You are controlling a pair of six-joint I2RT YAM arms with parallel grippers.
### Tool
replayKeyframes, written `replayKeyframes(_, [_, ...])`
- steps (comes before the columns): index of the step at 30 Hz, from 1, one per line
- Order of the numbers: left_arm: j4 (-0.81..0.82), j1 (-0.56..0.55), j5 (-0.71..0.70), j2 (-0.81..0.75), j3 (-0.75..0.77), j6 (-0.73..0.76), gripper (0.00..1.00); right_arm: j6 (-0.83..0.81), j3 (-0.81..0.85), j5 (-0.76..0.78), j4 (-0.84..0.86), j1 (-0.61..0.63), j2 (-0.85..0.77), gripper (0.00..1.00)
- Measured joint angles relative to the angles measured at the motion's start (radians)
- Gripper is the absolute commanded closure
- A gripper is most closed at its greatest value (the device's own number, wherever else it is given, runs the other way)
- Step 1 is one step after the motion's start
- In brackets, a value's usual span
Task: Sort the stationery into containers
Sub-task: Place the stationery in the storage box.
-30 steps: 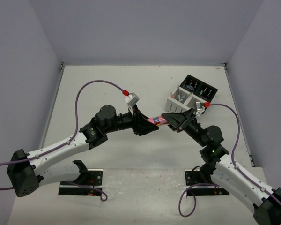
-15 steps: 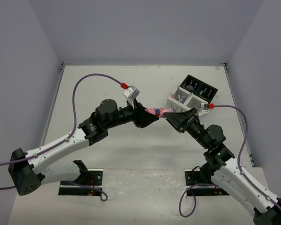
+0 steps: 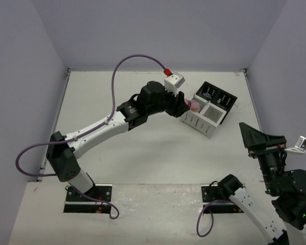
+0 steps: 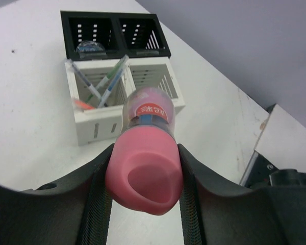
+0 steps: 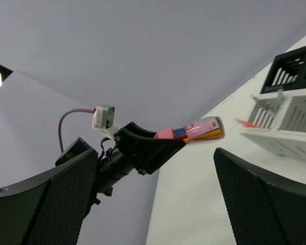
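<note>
Likely light, stiff, slick: glue stick (image 4: 145,153) clamped by its pink end in left tool (image 4: 145,171). Right tool (image 5: 153,168) apart.

Pink glue stick (image 4: 145,176), clear end forward, clamped in my left gripper (image 4: 146,149), tilted in air near the organizer's white half (image 4: 149,62). One white cell holds leaning pens (image 4: 99,84) and an orange piece (image 4: 83,105). Black half (image 4: 115,15) behind it, with a round disc (image 4: 90,47) in one cell.
</note>
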Motion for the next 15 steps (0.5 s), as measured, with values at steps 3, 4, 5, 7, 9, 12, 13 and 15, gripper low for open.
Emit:
replayKeyframes(3, [-0.028,-0.006,0.006,0.147,0.142,0.032,1.0,-0.056,0.07,0.05,-0.094,0.0,-0.001,0.01])
replayKeyframes(4, [-0.035,-0.009,0.006,0.187,0.179,0.043,1.0,-0.07,0.084,0.062,-0.122,0.0,0.0,0.01])
replayKeyframes(5, [-0.064,-0.015,0.001,0.219,0.214,0.057,1.0,-0.085,0.096,0.071,-0.153,0.0,0.001,0.01])
replayKeyframes(7, [-0.107,-0.029,-0.01,0.294,0.305,0.086,1.0,-0.111,0.108,0.08,-0.196,0.0,0.005,0.01])
replayKeyframes(9, [-0.139,-0.047,-0.024,0.365,0.402,0.118,1.0,-0.133,0.113,0.086,-0.231,0.0,0.007,0.01])
replayKeyframes(12, [-0.194,-0.07,-0.048,0.456,0.531,0.165,1.0,-0.158,0.123,0.097,-0.275,0.0,0.007,0.01])
replayKeyframes(13, [-0.221,-0.076,-0.057,0.488,0.579,0.182,1.0,-0.164,0.129,0.099,-0.287,0.0,0.007,0.01])
replayKeyframes(15, [-0.251,-0.086,-0.068,0.542,0.654,0.209,1.0,-0.174,0.145,0.102,-0.307,0.0,0.005,0.01])
